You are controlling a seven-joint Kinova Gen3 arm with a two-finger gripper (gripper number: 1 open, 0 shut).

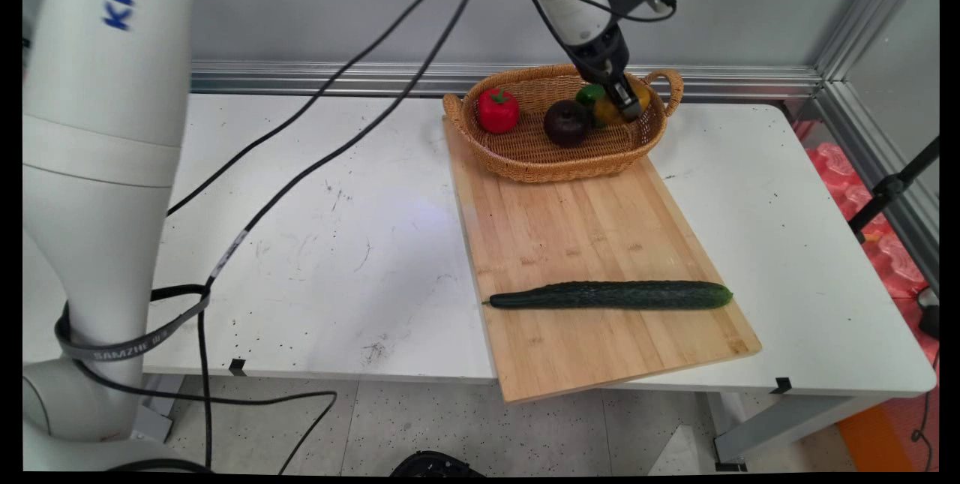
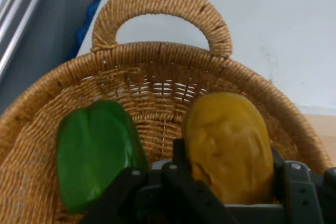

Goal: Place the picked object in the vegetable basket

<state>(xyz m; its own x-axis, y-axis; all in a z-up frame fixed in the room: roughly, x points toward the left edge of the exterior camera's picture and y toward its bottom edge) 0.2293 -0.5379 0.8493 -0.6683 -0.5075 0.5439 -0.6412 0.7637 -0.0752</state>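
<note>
The arm reaches in from the top and slants down to the right, its hand [image 1: 626,101] dipped into the right end of the basket [image 1: 525,165]. The fingers [image 2: 181,174] sit on either side of the yellow pepper [image 2: 231,145], closed against it. A green pepper [image 2: 94,153] lies just beside it, near the handle. Further left in the basket are a dark fruit [image 1: 567,122] and a red pepper [image 1: 498,109]. The basket stands on the far end of a board [image 1: 585,236] on the surface [image 1: 337,244]; a cucumber [image 1: 609,295] lies across the near end.
</note>
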